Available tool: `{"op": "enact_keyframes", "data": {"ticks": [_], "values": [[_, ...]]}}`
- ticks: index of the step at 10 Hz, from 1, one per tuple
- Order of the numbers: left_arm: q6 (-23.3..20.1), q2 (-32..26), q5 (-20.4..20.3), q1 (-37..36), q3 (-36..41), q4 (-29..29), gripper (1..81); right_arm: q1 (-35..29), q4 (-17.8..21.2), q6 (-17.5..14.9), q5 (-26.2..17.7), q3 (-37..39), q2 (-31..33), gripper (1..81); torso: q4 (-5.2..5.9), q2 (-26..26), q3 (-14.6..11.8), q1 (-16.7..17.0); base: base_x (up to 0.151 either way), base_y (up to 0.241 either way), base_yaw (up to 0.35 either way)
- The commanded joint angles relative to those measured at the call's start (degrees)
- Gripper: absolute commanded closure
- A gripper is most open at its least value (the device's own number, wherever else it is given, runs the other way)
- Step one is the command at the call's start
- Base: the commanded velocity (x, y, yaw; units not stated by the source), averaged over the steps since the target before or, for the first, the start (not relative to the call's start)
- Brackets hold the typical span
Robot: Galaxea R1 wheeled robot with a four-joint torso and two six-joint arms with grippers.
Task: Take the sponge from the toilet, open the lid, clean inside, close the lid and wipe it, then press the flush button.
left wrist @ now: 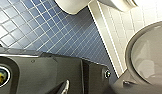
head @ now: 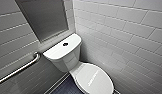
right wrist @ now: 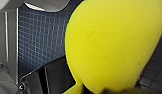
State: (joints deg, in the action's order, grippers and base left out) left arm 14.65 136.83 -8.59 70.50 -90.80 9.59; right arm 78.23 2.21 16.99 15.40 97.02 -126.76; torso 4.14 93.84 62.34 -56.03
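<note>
The white toilet (head: 64, 53) stands in the corner of the tiled walls. Its oval lid (head: 94, 78) is down over the bowl. A dark round flush button (head: 65, 44) sits in the middle of the flat tank top. The bright yellow sponge (right wrist: 109, 45) looms large and close in the right wrist view, above the blue floor, with my right gripper (right wrist: 107, 90) shut on its lower end. My left gripper is open and holds nothing; its wrist camera looks down at the floor beside a white ceramic base (left wrist: 72, 5).
A steel grab bar (head: 19, 68) runs along the left wall, below a grey framed panel (head: 44, 17). White-tiled walls close in on both sides of the toilet. Small blue floor tiles (left wrist: 54, 32) lie in front of and beside the bowl.
</note>
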Motion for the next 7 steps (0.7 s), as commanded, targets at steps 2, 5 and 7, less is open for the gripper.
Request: {"op": "enact_keyframes", "data": {"ticks": [2, 5, 7], "values": [[1.5, -2.2, 5.1, -5.3, 2.3, -0.2, 1.0, 2.6, -2.1, -0.2, -1.1, 0.8, 0.3, 81.1, 0.00, 7.2, 0.0, -4.6, 0.000, 0.000, 0.000], [3.6, -2.3, 5.1, -8.0, 2.0, -0.2, 1.0, 4.4, -2.1, -0.2, -0.5, 1.1, 0.0, 81.1, 0.00, 7.1, 0.0, -4.4, 0.000, 0.000, 0.000], [5.4, -1.7, 5.2, -11.6, 1.6, -0.2, 1.0, 5.8, -2.1, -0.2, 0.3, 2.6, -0.8, 81.1, 0.00, 8.0, 0.0, -5.0, 0.000, 0.000, 0.000]]}}
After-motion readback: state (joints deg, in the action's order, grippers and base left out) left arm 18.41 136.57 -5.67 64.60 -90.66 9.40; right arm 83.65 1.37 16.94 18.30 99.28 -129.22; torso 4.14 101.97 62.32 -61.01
